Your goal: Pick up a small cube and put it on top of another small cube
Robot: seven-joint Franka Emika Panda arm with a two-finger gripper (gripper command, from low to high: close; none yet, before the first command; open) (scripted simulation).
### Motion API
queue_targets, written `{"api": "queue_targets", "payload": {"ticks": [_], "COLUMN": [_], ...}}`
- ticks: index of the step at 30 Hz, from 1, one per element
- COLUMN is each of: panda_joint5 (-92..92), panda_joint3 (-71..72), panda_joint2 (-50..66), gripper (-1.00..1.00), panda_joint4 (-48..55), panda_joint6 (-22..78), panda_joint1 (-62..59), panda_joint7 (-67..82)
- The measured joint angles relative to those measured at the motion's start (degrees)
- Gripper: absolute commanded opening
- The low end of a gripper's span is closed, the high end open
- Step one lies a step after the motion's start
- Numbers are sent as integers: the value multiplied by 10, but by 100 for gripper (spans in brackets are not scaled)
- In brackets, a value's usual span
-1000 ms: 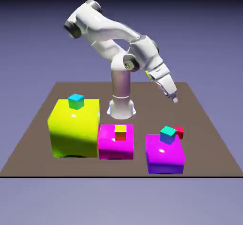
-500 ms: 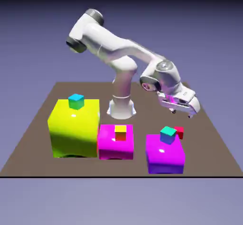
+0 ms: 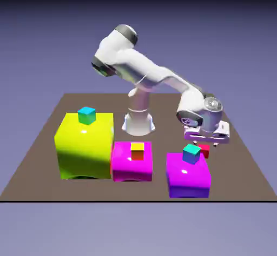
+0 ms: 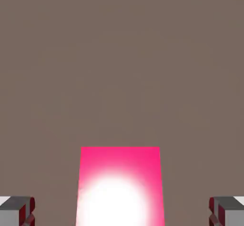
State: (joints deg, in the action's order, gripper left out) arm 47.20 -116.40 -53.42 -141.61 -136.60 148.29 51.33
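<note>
yellow block (image 3: 84,146) | magenta block (image 3: 131,163) | purple block (image 3: 188,176) (all glossy)

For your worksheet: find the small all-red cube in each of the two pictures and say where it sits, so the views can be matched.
Exterior view: the small red cube sits right of middle, directly under the gripper, partly hidden behind the teal cube.
Hand view: it fills the bottom middle, glossy pink-red, between the two grey fingertips.
Shared landmark: the brown table, which fills the rest of the hand view.
</note>
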Motion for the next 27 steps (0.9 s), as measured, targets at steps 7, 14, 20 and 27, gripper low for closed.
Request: {"api": "queue_targets", "payload": {"ticks": [7,14,20,27], "panda_joint5": [-17,-123,-217,-326], "panda_joint3": [24,158,266,392], "panda_joint2": [8,62,110,167], "gripper": [-100,-100,-100,-100], "panda_joint4": [-1,-12,-23,-35], "panda_joint6": [16,38,15,-12], "panda_joint1": [-18,-150,-274,-420], "panda_joint7": [8,12,-13,-43]}}
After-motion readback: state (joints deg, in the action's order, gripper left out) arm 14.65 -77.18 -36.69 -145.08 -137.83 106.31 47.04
